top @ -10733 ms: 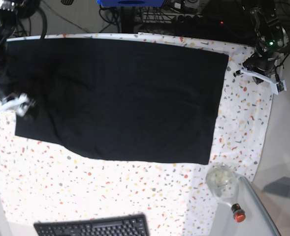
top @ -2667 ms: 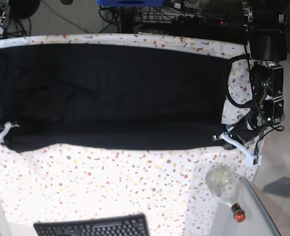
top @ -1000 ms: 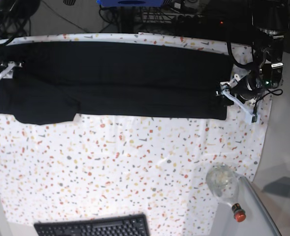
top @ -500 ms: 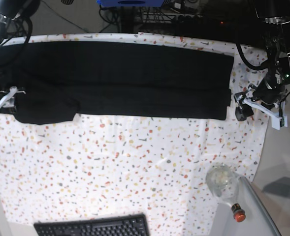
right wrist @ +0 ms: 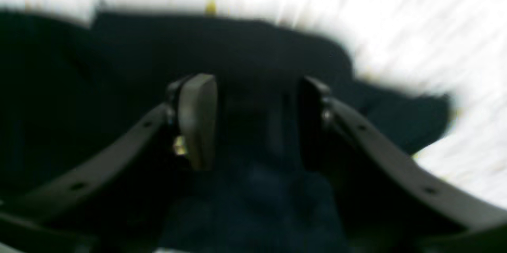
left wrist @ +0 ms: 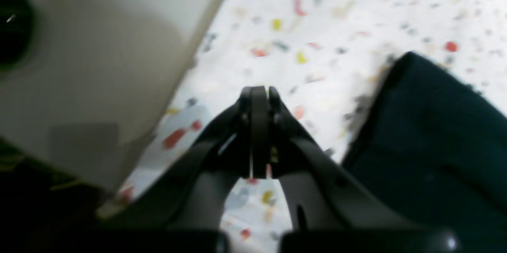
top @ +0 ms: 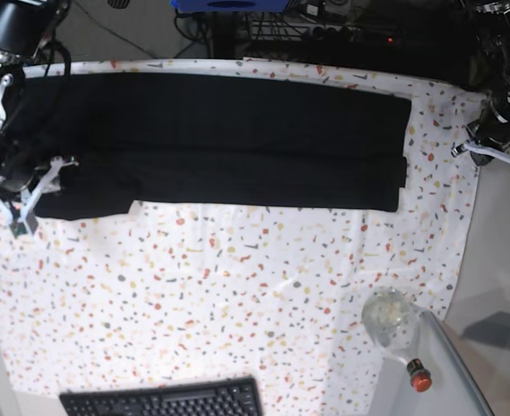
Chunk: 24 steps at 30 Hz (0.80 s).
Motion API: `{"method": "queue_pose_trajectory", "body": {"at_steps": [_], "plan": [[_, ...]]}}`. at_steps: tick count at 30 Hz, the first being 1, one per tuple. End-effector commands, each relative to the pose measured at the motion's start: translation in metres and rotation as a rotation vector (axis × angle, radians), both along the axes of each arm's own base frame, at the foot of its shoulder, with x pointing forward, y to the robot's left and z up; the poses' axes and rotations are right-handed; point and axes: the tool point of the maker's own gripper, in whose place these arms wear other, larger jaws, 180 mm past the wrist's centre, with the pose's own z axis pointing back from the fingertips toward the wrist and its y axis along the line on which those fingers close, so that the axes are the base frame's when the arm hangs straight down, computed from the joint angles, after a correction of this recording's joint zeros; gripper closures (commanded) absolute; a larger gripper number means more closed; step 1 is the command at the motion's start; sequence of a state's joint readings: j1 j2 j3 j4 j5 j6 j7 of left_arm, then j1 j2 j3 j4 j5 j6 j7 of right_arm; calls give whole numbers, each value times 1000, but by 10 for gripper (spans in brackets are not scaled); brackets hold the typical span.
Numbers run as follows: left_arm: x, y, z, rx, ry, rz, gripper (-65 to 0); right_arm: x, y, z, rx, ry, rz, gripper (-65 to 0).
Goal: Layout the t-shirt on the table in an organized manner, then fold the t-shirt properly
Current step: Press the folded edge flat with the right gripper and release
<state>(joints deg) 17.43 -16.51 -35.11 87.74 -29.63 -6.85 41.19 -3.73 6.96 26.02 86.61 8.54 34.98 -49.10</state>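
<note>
T-shirt (top: pixel 211 139) folded into long band across worktop (top: pixel 237 303), 12 o'clock side. Left fingers (left wrist: pixel 255 90) closed, empty, off shirt's 3 o'clock end. Right fingers (right wrist: pixel 253 118) parted over 9 o'clock end.

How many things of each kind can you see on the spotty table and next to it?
T-shirt: 1
Keyboard: 1
Clear bottle with a red cap: 1
Robot grippers: 2, the left gripper and the right gripper
Total: 5, all on or beside the table
</note>
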Motion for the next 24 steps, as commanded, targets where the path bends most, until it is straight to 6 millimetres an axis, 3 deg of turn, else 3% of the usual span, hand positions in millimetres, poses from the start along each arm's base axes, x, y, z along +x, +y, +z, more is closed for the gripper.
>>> {"method": "queue_pose_trajectory", "body": {"at_steps": [1, 6, 10, 18, 21, 24], "plan": [[10, 6, 13, 25, -41, -10, 0, 20, -3, 14, 11, -82, -7, -198], [12, 5, 14, 25, -46, -13, 0, 10, 2, -13, 67, -41, -27, 0], [14, 1, 12, 18, -47, -16, 0, -13, 4, -25, 66, 10, -21, 0], [6, 6, 0, 3, -14, 2, 0, -61, 33, -34, 42, 74, 97, 0], [4, 7, -2, 1, -9, 9, 0, -68, 39, -26, 39, 54, 100, 0], [4, 7, -2, 1, -7, 9, 0, -59, 41, -4, 16, -14, 114, 0]]}}
